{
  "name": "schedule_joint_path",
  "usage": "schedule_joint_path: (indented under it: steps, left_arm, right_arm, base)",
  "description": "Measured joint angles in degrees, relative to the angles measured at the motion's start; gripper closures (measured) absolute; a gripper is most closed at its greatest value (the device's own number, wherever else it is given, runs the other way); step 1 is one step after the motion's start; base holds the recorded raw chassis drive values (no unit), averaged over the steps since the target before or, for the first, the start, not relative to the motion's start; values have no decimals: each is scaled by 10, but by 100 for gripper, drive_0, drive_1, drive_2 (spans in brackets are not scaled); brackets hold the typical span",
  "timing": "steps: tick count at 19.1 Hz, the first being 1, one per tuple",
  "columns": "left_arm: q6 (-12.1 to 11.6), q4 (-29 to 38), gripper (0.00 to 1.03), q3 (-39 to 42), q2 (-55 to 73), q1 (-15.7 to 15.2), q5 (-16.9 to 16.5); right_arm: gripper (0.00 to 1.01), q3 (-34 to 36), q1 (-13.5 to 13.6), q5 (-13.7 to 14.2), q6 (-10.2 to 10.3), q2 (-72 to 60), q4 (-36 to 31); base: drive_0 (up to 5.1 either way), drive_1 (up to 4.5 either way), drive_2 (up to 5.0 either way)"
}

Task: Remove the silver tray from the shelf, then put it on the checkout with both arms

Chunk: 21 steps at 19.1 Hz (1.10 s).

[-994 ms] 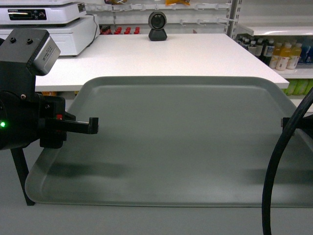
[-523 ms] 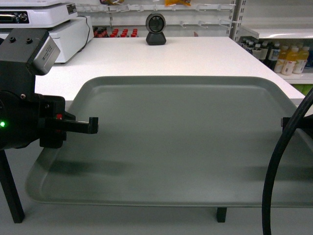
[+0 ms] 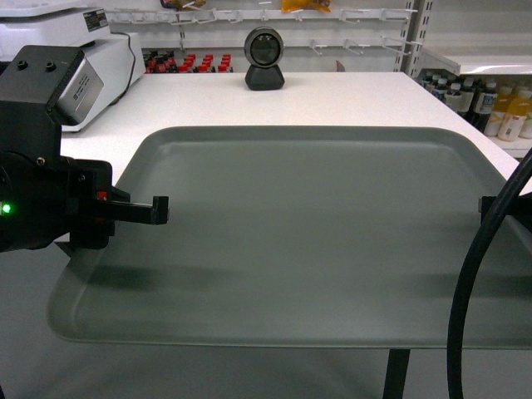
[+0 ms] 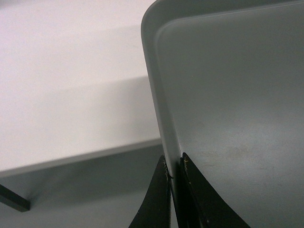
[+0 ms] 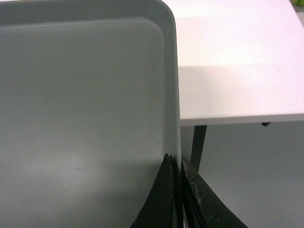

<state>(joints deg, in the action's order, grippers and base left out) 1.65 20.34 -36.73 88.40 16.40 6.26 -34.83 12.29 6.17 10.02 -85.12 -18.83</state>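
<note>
The silver tray (image 3: 299,233) hangs level in front of me, its far edge over the near part of the white checkout (image 3: 332,96). My left gripper (image 3: 158,213) is shut on the tray's left rim (image 4: 164,118), one finger outside and one inside. My right gripper (image 3: 485,205) is shut on the right rim (image 5: 175,109), mostly hidden by a thick black cable in the head view. In the wrist views the checkout (image 4: 71,85) (image 5: 237,66) lies beneath the tray's far corners. The shelf the tray came from is out of view.
A black round-lensed camera (image 3: 264,58) stands at the checkout's far middle. A white scale (image 3: 91,50) sits at its far left. Shelves with bottles (image 3: 490,100) stand to the right. A dark counter leg (image 5: 197,142) shows below the counter edge.
The checkout has come closer and slid further under the tray's far edge. The camera and scale have shifted in view. Both grippers keep the same hold on the rims.
</note>
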Motion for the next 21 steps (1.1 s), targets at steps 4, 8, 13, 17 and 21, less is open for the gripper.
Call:
schedule_joint_path:
  steps: [4,8,13,17,21]
  left_arm:
    - [0,-2,100,0,0,0,1]
    - [0,-4,100,0,0,0,1]
    - [0,-1,100,0,0,0,0]
    - [0,-6,100,0,3,0,1]
    - [0,-5,100,0,3,0,0]
  right_arm:
    - [98,0,0,0,0,0,2]
    - [98,0,0,0,0,0,3]
    - [98,0,0,0,0,0,1]
    - [98,0,0,0,0,-1,4]
    - [98,0,0,0,0,0,4]
  base:
    - [-9,425,-442]
    - [-4,430,-437]
    - [0,260,-260]
    - [0,0,0]
    - [0,0,0]
